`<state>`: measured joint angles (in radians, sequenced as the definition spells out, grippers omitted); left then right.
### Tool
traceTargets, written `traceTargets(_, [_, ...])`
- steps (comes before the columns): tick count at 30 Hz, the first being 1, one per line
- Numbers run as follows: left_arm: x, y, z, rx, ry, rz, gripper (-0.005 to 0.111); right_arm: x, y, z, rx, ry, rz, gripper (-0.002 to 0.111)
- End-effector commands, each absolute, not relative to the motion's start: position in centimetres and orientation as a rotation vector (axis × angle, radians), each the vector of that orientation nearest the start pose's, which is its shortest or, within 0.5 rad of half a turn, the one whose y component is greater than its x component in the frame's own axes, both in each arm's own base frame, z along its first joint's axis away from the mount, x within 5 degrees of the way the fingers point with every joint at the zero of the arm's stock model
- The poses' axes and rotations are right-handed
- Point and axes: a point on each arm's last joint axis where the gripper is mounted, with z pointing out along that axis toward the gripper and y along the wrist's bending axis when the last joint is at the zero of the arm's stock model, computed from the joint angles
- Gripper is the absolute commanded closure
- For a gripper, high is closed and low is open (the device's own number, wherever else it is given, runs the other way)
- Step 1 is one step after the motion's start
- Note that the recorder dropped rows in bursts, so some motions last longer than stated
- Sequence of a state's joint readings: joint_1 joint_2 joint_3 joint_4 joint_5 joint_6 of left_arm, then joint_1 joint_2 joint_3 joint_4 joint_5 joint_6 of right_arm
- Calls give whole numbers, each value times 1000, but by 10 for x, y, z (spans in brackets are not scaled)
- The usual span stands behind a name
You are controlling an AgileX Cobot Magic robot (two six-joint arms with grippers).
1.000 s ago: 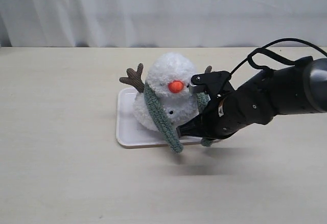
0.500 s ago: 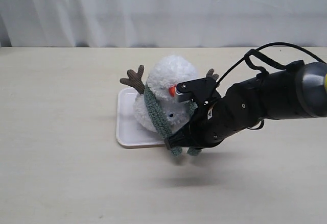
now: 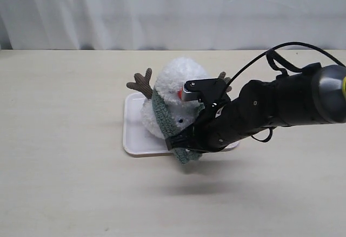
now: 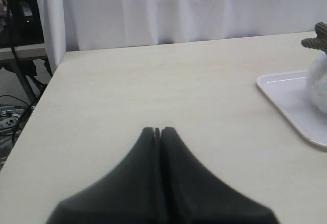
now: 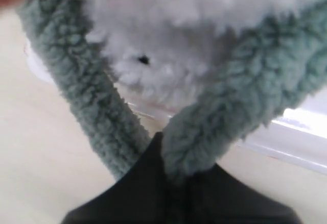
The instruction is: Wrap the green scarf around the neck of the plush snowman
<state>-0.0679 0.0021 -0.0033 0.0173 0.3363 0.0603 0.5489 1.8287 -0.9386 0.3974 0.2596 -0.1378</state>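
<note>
Right end effector (image 3: 174,142) pinches one tail of the green scarf (image 3: 161,115), both tails hanging down the front of the plush snowman (image 3: 181,78). Best, I judge: cross the held tail over the other slowly, lest the snowman topple.

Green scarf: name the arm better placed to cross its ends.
Right. The right tool is shut on the green scarf in front of the snowman; the left tool is shut over the table, away from the tray.

White tray (image 3: 132,124) on pale wooden table (image 3: 65,183), white curtain (image 3: 162,10) behind
</note>
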Motion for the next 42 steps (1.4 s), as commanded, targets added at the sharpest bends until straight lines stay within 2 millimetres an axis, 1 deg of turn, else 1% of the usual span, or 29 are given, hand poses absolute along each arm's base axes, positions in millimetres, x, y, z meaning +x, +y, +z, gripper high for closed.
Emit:
traceTargets(1, [54, -3, 184, 124, 1803, 14, 107, 292, 189, 139, -433, 2615, 398, 101])
traceTargets(3, [54, -3, 184, 124, 1803, 14, 107, 292, 189, 137, -434, 2622, 395, 96])
traceTargets(4, [54, -3, 184, 124, 1803, 14, 107, 292, 189, 134, -438, 2629, 391, 91])
traceTargets(5, [54, -3, 184, 124, 1803, 14, 107, 292, 189, 132, -439, 2633, 389, 89])
traceTargets(6, [54, -3, 184, 124, 1803, 14, 107, 292, 189, 131, -445, 2637, 385, 84])
traceTargets(7, [54, -3, 184, 124, 1803, 14, 107, 293, 189, 130, -444, 2636, 384, 82])
traceTargets(8, [54, -3, 184, 124, 1803, 14, 107, 293, 189, 130, -444, 2636, 384, 78])
traceTargets(9, [54, -3, 184, 124, 1803, 14, 107, 293, 189, 130, -444, 2636, 384, 75])
traceTargets(13, [54, -3, 184, 124, 1803, 14, 107, 288, 188, 128, -497, 2683, 377, 54])
traceTargets(15, [54, -3, 184, 124, 1803, 14, 107, 286, 188, 128, -507, 2707, 380, 45])
traceTargets(16, [54, -3, 184, 124, 1803, 14, 107, 284, 188, 128, -512, 2720, 382, 43])
traceTargets(20, [54, -3, 184, 124, 1803, 14, 107, 277, 186, 137, -542, 2765, 404, 42])
traceTargets(27, [54, -3, 184, 124, 1803, 14, 107, 261, 182, 166, -596, 2811, 455, 43])
traceTargets(30, [54, -3, 184, 124, 1803, 14, 107, 254, 180, 180, -614, 2808, 476, 48])
traceTargets(35, [54, -3, 184, 124, 1803, 14, 107, 244, 176, 205, -634, 2773, 511, 63])
traceTargets(37, [54, -3, 184, 124, 1803, 14, 107, 239, 174, 213, -622, 2756, 532, 68])
traceTargets(39, [54, -3, 184, 124, 1803, 14, 107, 233, 171, 219, -607, 2740, 554, 68])
traceTargets(42, [54, -3, 184, 124, 1803, 14, 107, 222, 165, 220, -600, 2739, 562, 66])
